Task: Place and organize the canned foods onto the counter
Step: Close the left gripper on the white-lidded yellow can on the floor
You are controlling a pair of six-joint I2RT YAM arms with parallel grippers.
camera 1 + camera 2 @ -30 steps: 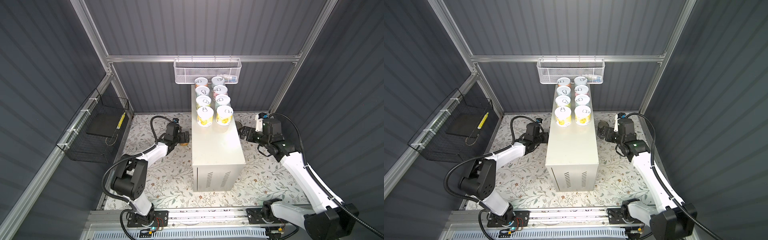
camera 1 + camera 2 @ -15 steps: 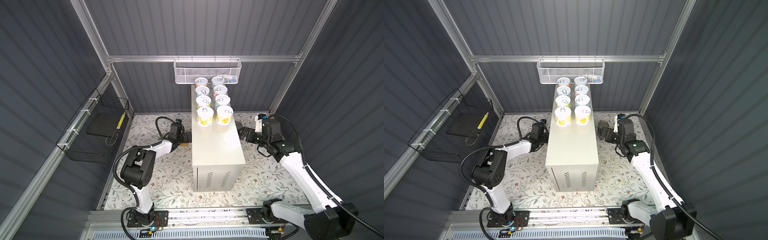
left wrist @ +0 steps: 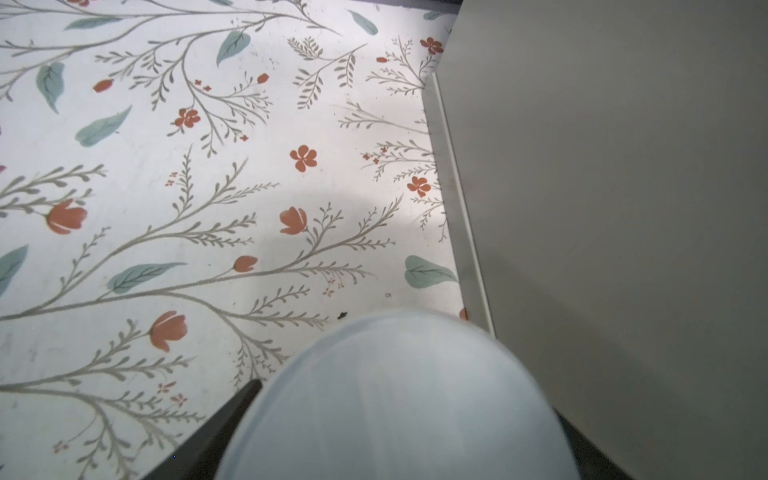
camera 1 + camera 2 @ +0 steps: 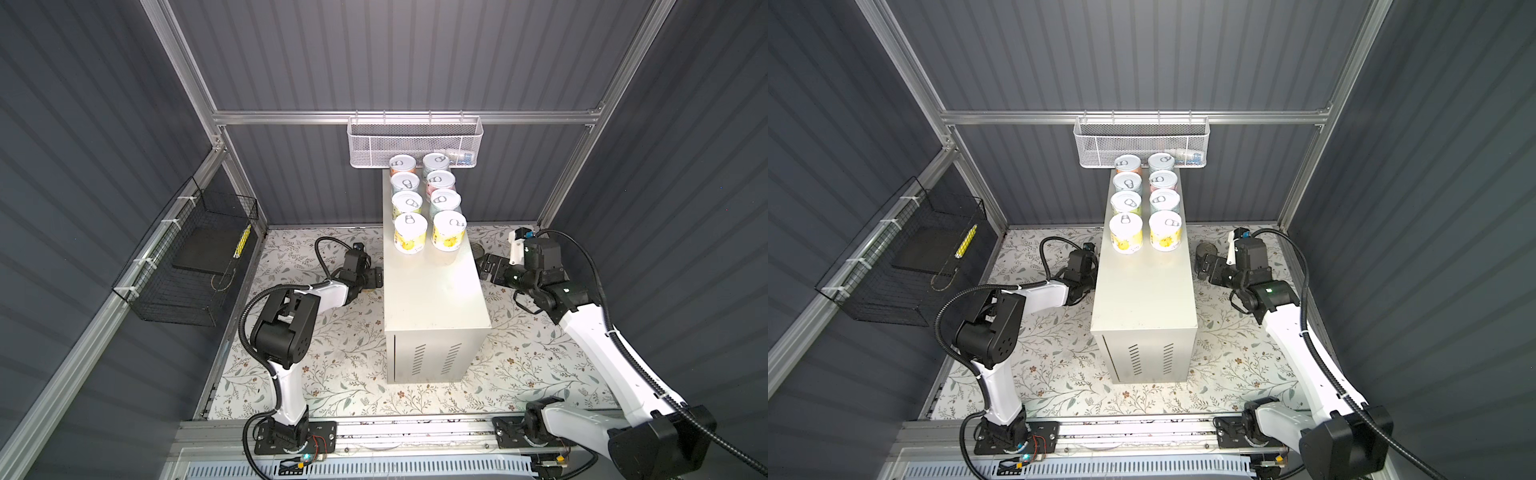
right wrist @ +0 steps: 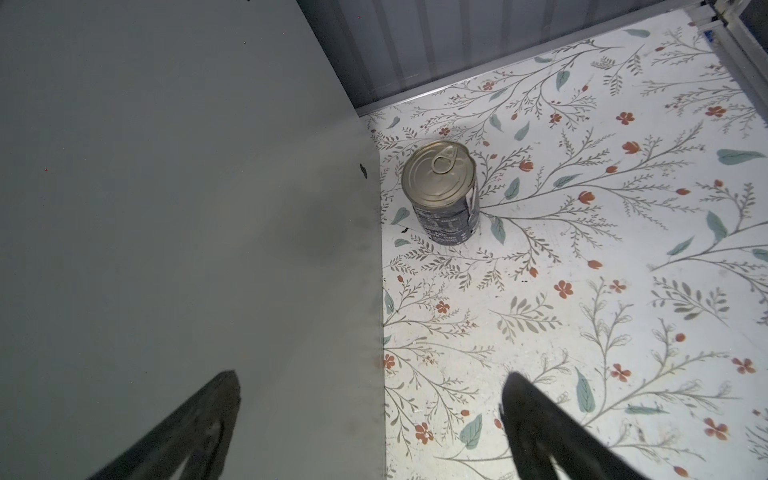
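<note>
Several canned foods [image 4: 424, 199] stand in two rows on the far half of the counter [image 4: 432, 299] in both top views, the two nearest [image 4: 1125, 232] with yellow labels. My left gripper [image 4: 371, 277] is low on the floor against the counter's left side [image 3: 602, 208]. In the left wrist view a pale silvery can [image 3: 395, 407] fills the gap, with a finger against each side. A taller dark-blue can [image 5: 442, 195] stands upright on the floor by the counter's right side [image 5: 166, 208]. My right gripper [image 5: 370, 399] hangs open short of it, holding nothing.
A white mesh basket [image 4: 415, 141] hangs on the back wall just above the far cans. A black wire basket [image 4: 187, 266] is fixed to the left wall. The floor [image 4: 353, 357] has a floral cover, and a metal rail [image 4: 395, 432] runs along the front.
My left arm has folded its elbow in and pushed the gripper up to the counter's side, and its jaws have narrowed onto the can. The right arm has hardly moved.
</note>
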